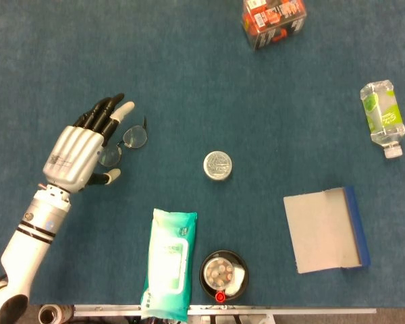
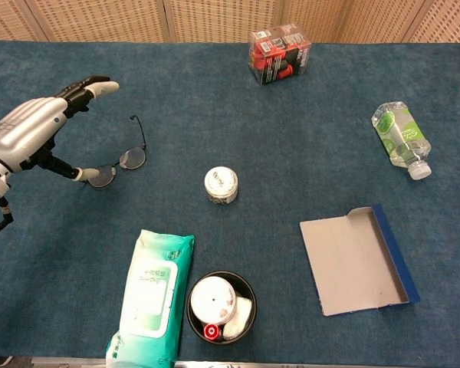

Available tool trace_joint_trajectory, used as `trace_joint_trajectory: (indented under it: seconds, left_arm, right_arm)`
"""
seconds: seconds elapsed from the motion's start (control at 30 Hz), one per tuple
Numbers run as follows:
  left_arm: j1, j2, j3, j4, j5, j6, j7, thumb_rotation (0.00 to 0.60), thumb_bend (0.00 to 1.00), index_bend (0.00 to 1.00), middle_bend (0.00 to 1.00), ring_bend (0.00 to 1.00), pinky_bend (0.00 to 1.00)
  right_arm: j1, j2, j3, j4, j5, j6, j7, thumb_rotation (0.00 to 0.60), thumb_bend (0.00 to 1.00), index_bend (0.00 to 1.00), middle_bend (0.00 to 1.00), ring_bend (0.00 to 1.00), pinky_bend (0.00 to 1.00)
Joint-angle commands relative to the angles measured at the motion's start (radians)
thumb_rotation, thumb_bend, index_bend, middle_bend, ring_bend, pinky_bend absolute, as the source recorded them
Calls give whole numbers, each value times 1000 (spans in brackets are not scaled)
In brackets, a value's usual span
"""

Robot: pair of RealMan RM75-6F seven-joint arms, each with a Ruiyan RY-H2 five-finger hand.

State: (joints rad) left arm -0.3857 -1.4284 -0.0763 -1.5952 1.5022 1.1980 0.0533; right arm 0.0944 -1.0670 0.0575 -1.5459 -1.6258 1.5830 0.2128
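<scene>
Left hand [image 1: 77, 154] spread over table, glasses [image 1: 125, 143] just beside its fingertips, nothing held

— What colours are by the silver-backed left hand [image 1: 77, 156]?
— Its fingers [image 1: 106, 111] are black, some tipped white. The thin-framed glasses [image 1: 125, 143] are dark, on a blue carpet-like surface [image 1: 189, 81].
— And nearer the front?
— A teal-and-white wipes pack [image 1: 168, 262], a black bowl [image 1: 223, 275] with a red cap inside.
— Farther off?
— A red-and-black box [image 1: 273, 20], a clear bottle with a green label [image 1: 381, 118], a grey tray with a blue edge [image 1: 327, 229].

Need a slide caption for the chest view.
Left hand open above eyeglasses on blue table.
</scene>
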Motion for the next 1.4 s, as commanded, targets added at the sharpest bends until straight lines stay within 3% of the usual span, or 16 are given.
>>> trace_joint_trajectory:
  seconds: [0.03,0.87,1.17,1.4]
  left_arm:
    - [-1,-7,-7,14,-14,3,-12,600,88,0,0,0,176]
    - [3,-96,-17,284,-21,89,-18,600,88,0,0,0,156]
    - [2,-86,-23,296,-31,94,-32,600,88,0,0,0,156]
    - [30,-21,24,187,6,116,-33,600,88,0,0,0,155]
  right_arm:
    - [0,0,0,-1,-1,1,-1,600,334,483,478,382,352]
    - [-1,2,1,-4,1,0,-4,600,334,483,478,382,352]
    - [-1,1,2,-4,1,-1,-5,600,334,483,478,382,352]
    - [-1,1,1,-6,0,-1,-8,600,333,483,478,382,352]
